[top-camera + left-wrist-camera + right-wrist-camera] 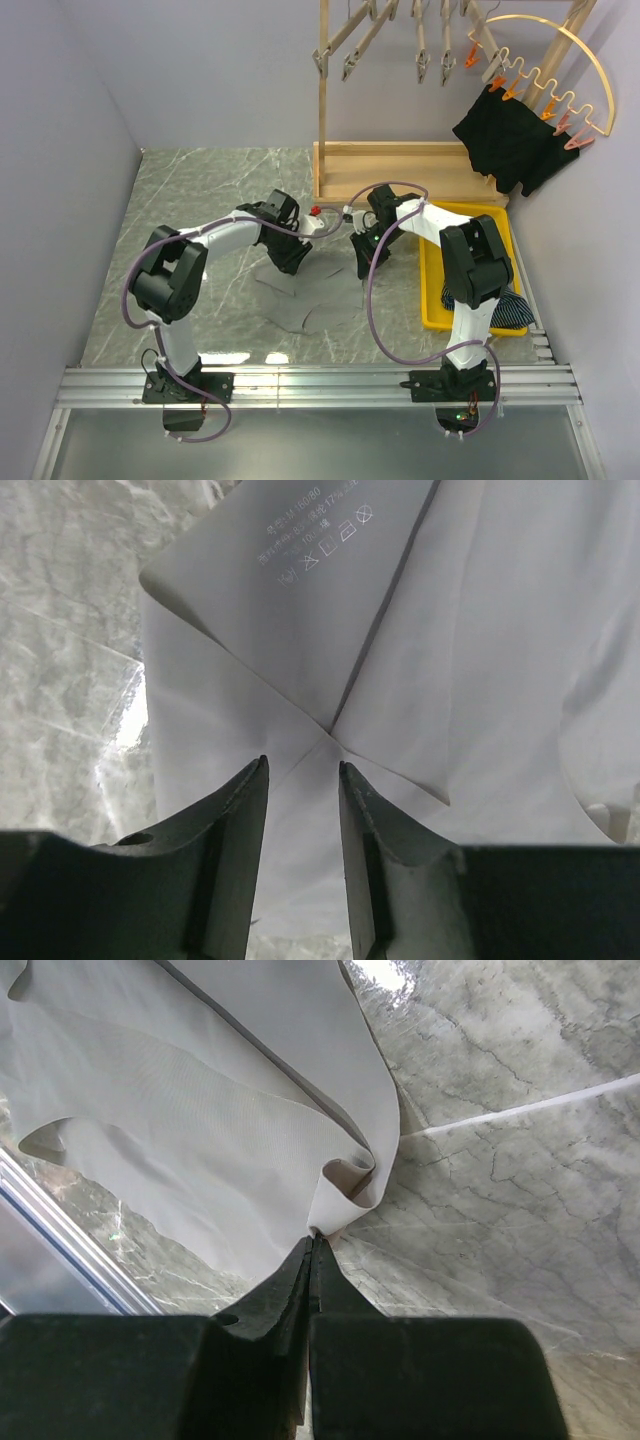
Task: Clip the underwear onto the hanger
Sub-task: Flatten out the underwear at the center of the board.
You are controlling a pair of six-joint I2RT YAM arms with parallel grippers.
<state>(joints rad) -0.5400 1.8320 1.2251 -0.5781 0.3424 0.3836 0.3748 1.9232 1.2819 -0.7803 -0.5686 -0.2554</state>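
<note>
Left gripper [300, 770]: jaws stand apart, nothing pinched. Grey underwear [480, 630] lies flat just beyond and beneath the fingertips. A dark seam [385, 600] runs away from the gap, up and to the right. Printed care label [320, 540] sits further ahead of the jaws, slightly left. Marble table [60, 630] shows to the left of the cloth.

Right gripper [312, 1245]: jaws closed, pinching a small curled fold at the garment's edge right at the tips. The rest of the cloth spreads ahead and to the left of the jaws. Bare marble lies ahead and to the right.

Overhead: the underwear [305, 295] lies rumpled on the table between the two grippers [290, 262] [362, 268]. Yellow tray [428, 285] sits just outside the right gripper. The hanger [583, 50] hangs well beyond both sets of jaws, far right, with black underwear [505, 140] clipped to it.
</note>
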